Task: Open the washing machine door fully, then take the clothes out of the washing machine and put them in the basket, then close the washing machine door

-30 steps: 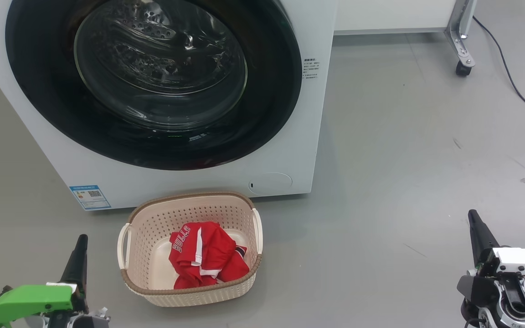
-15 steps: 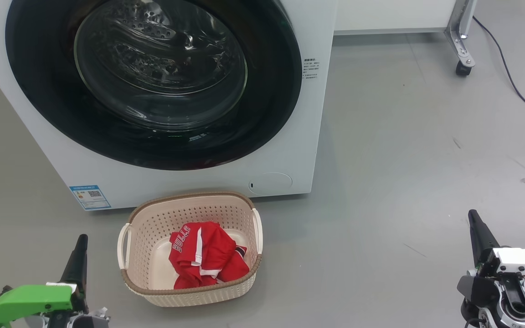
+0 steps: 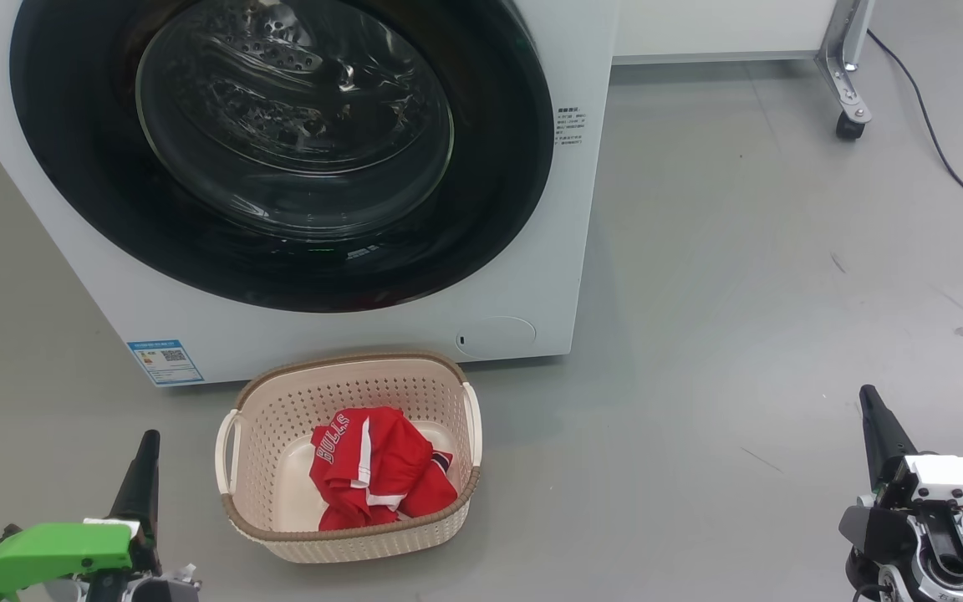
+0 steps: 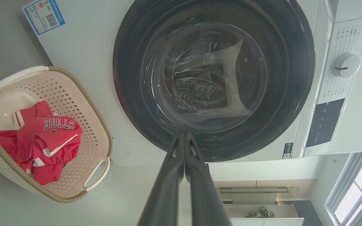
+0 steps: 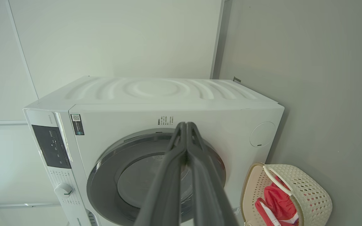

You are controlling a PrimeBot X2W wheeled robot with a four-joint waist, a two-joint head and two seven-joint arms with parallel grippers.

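Left gripper (image 4: 184, 138) pinched together before the washing machine door (image 4: 214, 78) — clothes (image 4: 39, 138) in the basket (image 4: 83, 103).

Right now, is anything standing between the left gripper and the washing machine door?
Nothing visible. The left gripper points at the closed washing machine door across open space; the basket sits off to its side.
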